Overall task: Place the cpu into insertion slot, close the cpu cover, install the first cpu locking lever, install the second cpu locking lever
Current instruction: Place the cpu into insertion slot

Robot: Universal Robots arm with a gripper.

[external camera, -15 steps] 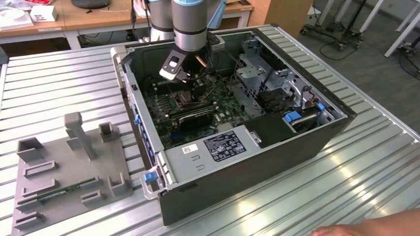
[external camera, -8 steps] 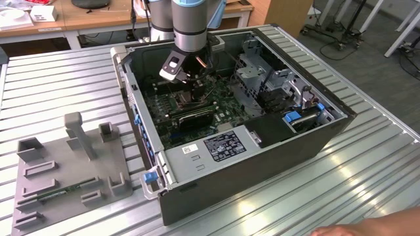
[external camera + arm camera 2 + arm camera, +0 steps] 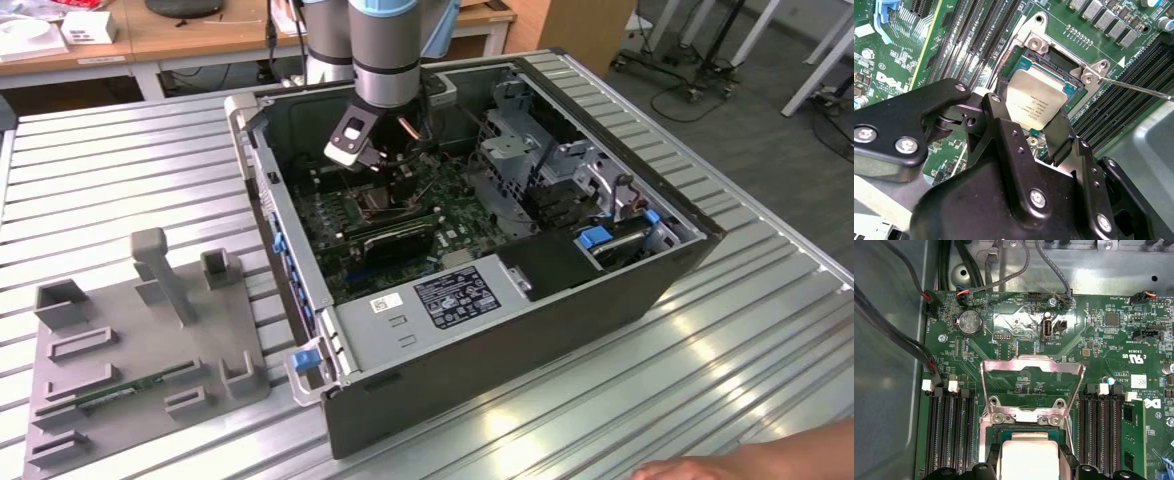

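My gripper [image 3: 1029,125] is shut on the cpu [image 3: 1036,97], a flat square chip with a silvery top, one black finger [image 3: 1059,131] on each side. The chip hangs slightly tilted right over the insertion slot [image 3: 1050,56], whose dark inside still shows beyond the chip's far edge. In the first wrist view the cpu [image 3: 1028,455] sits between the fingers just in front of the cpu cover [image 3: 1031,369], a thin metal frame swung up and open on its hinge. A thin locking lever [image 3: 1134,88] sticks out beside the socket. In the exterior view the gripper [image 3: 380,168] is down inside the computer case.
Long black memory slots [image 3: 976,30] flank the socket on both sides. The case walls [image 3: 287,250] and drive cage [image 3: 534,150] hem the arm in. A grey fixture [image 3: 147,340] lies on the metal table at the exterior view's left. A hand [image 3: 747,465] rests at the lower right.
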